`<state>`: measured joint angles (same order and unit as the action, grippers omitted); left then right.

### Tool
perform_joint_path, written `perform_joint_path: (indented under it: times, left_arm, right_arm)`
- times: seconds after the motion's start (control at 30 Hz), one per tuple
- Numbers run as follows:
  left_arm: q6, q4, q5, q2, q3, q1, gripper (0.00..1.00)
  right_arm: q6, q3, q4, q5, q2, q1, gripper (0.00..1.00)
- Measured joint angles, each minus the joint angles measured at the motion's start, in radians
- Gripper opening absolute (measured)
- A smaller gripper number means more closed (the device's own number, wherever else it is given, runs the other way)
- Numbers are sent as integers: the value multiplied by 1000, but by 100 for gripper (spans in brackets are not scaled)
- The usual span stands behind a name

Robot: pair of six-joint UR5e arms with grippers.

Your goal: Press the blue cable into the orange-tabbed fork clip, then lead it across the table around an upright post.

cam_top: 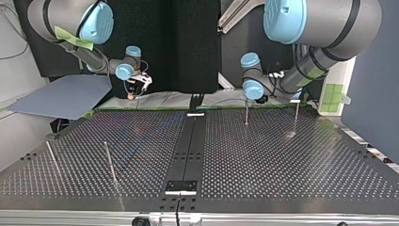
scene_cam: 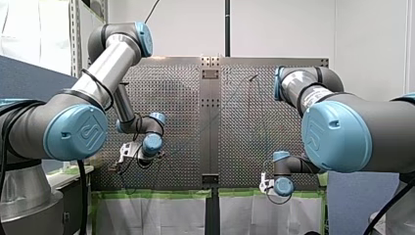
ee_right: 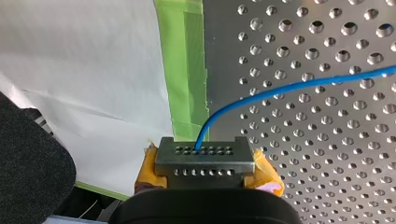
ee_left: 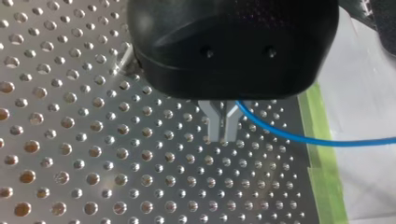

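Note:
The blue cable (ee_left: 299,137) leaves the root of my left gripper's (ee_left: 222,135) metal fingers, which are pressed together just above the perforated table (ee_left: 70,154), and runs off sideways over the green tape. In the right wrist view the cable (ee_right: 280,88) rises out of my right gripper (ee_right: 205,156), from a holed metal block between orange-yellow pads, and arcs across the holes. In the top view my right gripper (cam_top: 135,90) hangs left of centre and my left gripper (cam_top: 255,96) at the far right of centre. No orange-tabbed clip shows.
Thin upright posts stand on the table: two near the top view's left (cam_top: 111,162) (cam_top: 51,157), two by my left gripper (cam_top: 246,113) (cam_top: 296,115). Green tape (ee_right: 184,70) and white sheeting line the table's edge. A black centre strip (cam_top: 188,146) divides the plates.

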<state>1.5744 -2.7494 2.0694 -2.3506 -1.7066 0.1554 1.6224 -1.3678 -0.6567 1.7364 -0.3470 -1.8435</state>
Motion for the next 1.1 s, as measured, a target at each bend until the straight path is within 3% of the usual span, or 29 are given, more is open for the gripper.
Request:
perform_joint_path:
  times: [0.33, 0.37, 0.4, 0.47, 0.5, 0.53, 0.57, 0.6, 0.63, 0.77, 0.97, 1.1]
  left_arm:
    - [23, 24, -44, 0, 1, -13, 0]
    - [28, 26, -51, 0, 1, -15, 12]
    - [34, 29, -59, 0, 1, -17, 12]
    - [49, 39, -76, 0, 1, -21, 50]
    - [54, 44, -84, 0, 1, -22, 50]
    - [61, 50, -93, 0, 1, -24, 77]
    - [67, 52, -101, 0, 1, -26, 94]
    - [73, 52, -108, 0, 1, -27, 94]
    - [83, 48, -117, 1, 1, -28, 100]
    - [115, 23, -118, 0, 1, -29, 100]
    - [166, -26, -77, 0, 1, -34, 100]
    - [202, -62, -88, 0, 1, -39, 100]
  right_arm:
    - [0, 0, 0, 0, 1, 0, 0]
    - [0, 0, 0, 0, 1, 0, 0]
    - [0, 0, 1, 0, 1, 0, 0]
    - [0, 0, 1, 0, 1, 0, 0]
    - [0, 0, 1, -1, 1, 0, 0]
    - [0, 0, 1, -1, 0, 0, 0]
    - [0, 0, 1, -1, 0, 0, 0]
    - [0, 0, 1, -1, 1, 0, 0]
    - [0, 0, 2, -1, 1, 0, 0]
    - [0, 0, 3, -1, 1, -1, 0]
    - [-1, 0, 3, -1, 0, -1, 0]
    - [0, 0, 3, -1, 0, -1, 0]
